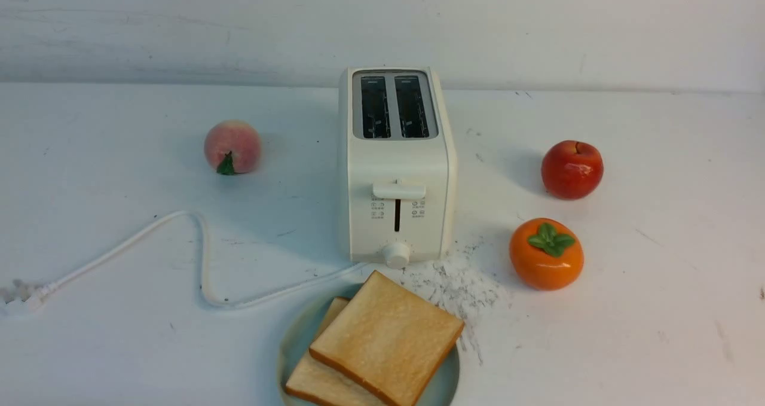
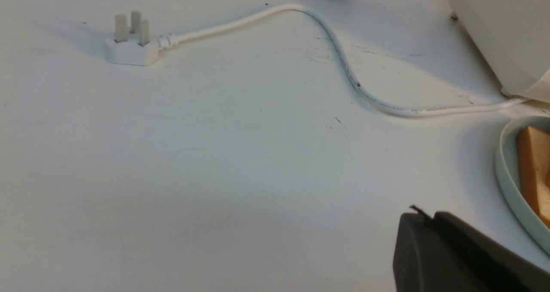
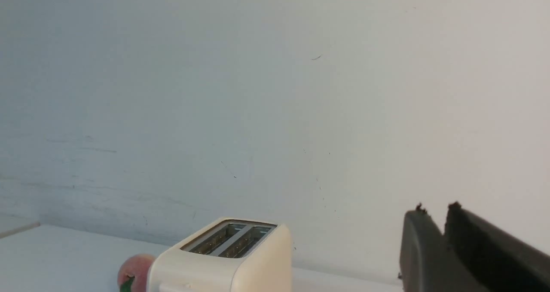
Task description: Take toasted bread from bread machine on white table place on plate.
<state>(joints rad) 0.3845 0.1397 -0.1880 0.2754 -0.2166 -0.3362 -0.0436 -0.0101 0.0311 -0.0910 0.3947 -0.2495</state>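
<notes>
The cream-white bread machine (image 1: 395, 167) stands mid-table with both slots empty and its lever up. Two slices of toasted bread (image 1: 387, 337) lie overlapping on the pale blue-green plate (image 1: 293, 340) at the table's front edge, right before the toaster. Neither gripper shows in the front view. In the left wrist view my left gripper (image 2: 423, 216) is shut and empty, low over the white table (image 2: 215, 163) beside the plate's rim (image 2: 509, 184). In the right wrist view my right gripper (image 3: 435, 209) is slightly open and empty, raised, facing the wall, with the toaster (image 3: 223, 257) below.
A peach (image 1: 232, 146) lies left of the toaster. A red apple (image 1: 572, 169) and an orange persimmon (image 1: 546, 253) lie to its right. The white power cord (image 1: 203, 262) loops across the left front to its plug (image 2: 129, 42). Dark specks (image 1: 460, 283) mark the table by the plate.
</notes>
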